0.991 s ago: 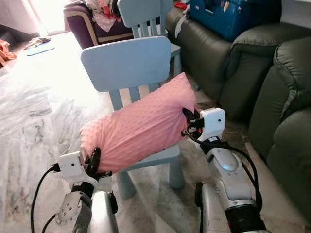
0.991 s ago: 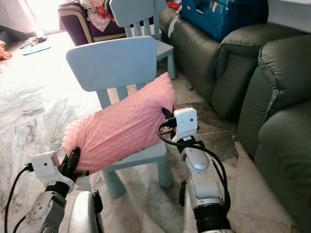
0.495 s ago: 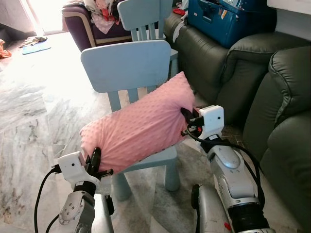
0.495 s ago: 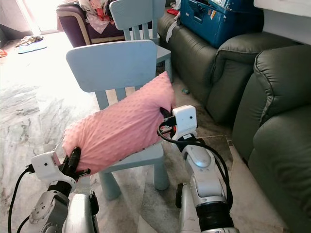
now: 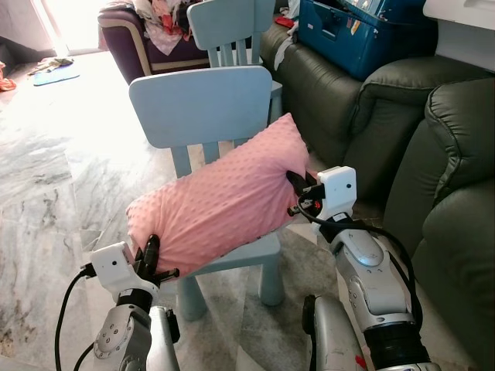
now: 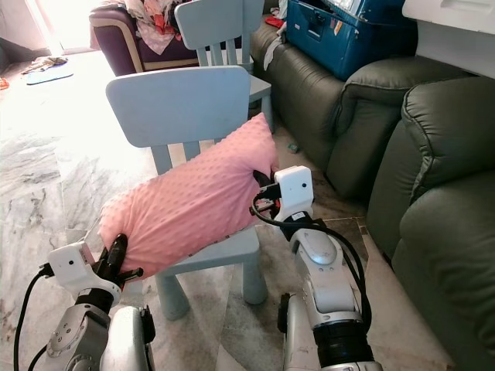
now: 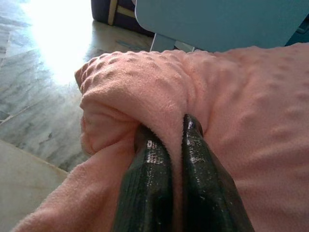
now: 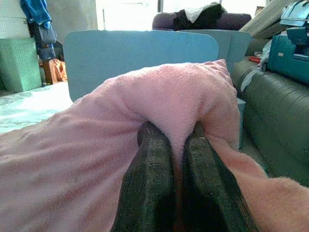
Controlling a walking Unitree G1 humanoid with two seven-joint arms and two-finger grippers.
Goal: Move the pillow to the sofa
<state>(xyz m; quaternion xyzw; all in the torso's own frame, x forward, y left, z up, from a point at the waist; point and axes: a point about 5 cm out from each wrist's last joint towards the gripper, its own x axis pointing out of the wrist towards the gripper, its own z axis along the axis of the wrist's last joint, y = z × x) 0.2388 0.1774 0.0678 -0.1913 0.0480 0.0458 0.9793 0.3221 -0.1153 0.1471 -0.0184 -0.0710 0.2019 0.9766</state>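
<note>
A pink dotted pillow (image 5: 224,197) hangs tilted between my two arms, just above the seat of a small light-blue chair (image 5: 203,104). My left gripper (image 5: 149,255) is shut on the pillow's lower left corner, its fingers (image 7: 149,188) pinching a fold of fabric. At the upper right end, my right gripper (image 5: 295,185) is shut on the pillow too, with its fingers (image 8: 152,179) squeezing a pink fold. The dark green sofa (image 5: 433,147) stands to the right, an arm's reach from the right gripper.
A blue suitcase (image 5: 360,31) lies on the far sofa seat. A second light-blue chair (image 5: 228,23) and a purple armchair (image 5: 147,39) piled with clothes stand behind. Marble floor (image 5: 46,154) spreads to the left.
The view has shifted slightly, with the chair and sofa sliding down and nearer. Both grippers keep the same hold on the pillow.
</note>
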